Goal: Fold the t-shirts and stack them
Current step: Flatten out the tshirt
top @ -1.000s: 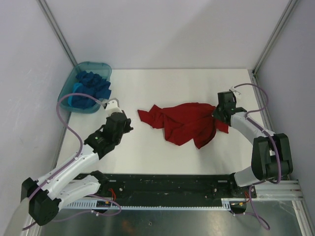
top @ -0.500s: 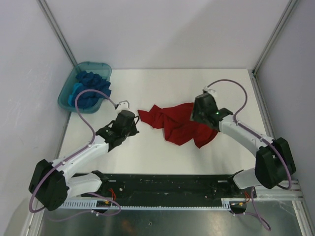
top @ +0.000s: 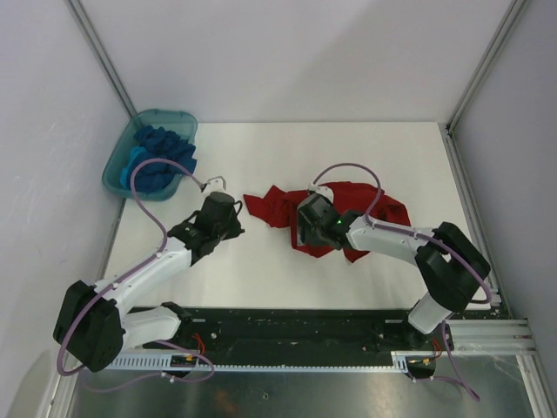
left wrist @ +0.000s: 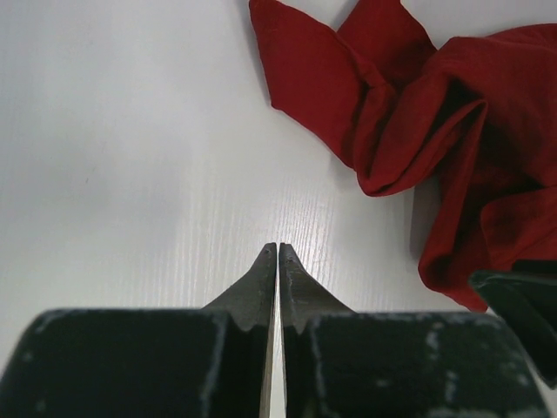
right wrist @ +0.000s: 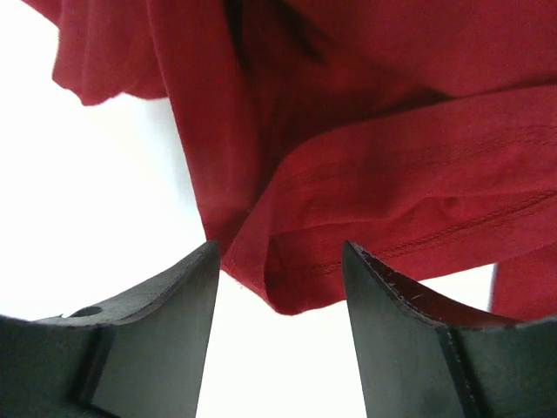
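- The hem of the red t-shirt (right wrist: 365, 174) is straddled by the released right gripper (right wrist: 278, 252), not grasped.
- The left gripper (left wrist: 277, 252) is clenched, empty, over bare desk (left wrist: 130, 174) left of it.

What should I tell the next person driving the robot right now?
Left gripper: shut, empty, over the table beside the red shirt.
Right gripper: open, jaws either side of the red shirt's hem, not gripping.
Red shirt lies crumpled mid-table; blue shirts sit in the tub.
Done: nothing folded or stacked.
To do: flatten and fold the red shirt, then the blue ones, and stack.
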Available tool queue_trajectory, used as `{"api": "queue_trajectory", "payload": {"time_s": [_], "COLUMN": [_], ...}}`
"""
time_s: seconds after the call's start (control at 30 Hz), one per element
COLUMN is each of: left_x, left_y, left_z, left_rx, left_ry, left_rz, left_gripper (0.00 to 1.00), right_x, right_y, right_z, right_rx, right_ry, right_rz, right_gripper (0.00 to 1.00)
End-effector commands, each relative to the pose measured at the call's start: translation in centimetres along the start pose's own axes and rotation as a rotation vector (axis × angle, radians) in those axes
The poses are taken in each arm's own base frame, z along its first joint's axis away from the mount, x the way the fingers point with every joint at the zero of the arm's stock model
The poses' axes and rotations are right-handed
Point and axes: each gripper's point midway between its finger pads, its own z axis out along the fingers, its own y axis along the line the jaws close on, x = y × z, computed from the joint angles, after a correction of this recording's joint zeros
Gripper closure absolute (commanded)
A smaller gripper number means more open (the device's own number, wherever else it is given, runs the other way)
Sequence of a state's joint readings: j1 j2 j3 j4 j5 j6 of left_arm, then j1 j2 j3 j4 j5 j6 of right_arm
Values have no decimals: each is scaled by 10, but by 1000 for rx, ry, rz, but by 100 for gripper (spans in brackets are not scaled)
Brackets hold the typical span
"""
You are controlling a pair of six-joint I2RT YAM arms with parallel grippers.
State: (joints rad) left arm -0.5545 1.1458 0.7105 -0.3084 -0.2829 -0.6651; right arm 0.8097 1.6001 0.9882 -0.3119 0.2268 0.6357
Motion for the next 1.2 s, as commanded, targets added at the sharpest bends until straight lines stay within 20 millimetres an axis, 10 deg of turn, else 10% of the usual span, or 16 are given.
{"api": "queue_trajectory", "payload": {"time_s": [0.0,0.13,0.37,0.7,1.17], "left_x": [-18,-17,-20,-16,-8], "left_y": [-9,-9,-24,-59,-62], "left_z": [-3,-1,14,59,102], "left_rx": [36,35,63,122,44], "left_ry": [-48,-42,-20,63,114], "left_rz": [-36,-41,-76,-20,-6], "left_gripper": [95,95,93,69,51], "right_x": [4,14,1,-77,-76], "right_y": [10,15,-35,-175,-202], "right_z": [9,14,-2,-125,-143], "right_rx": [-4,-5,182,406,410], "right_ry": [-13,5,-30,-291,-289], "right_rz": [16,14,54,313,355], "right_gripper": [37,42,98,100,100]}}
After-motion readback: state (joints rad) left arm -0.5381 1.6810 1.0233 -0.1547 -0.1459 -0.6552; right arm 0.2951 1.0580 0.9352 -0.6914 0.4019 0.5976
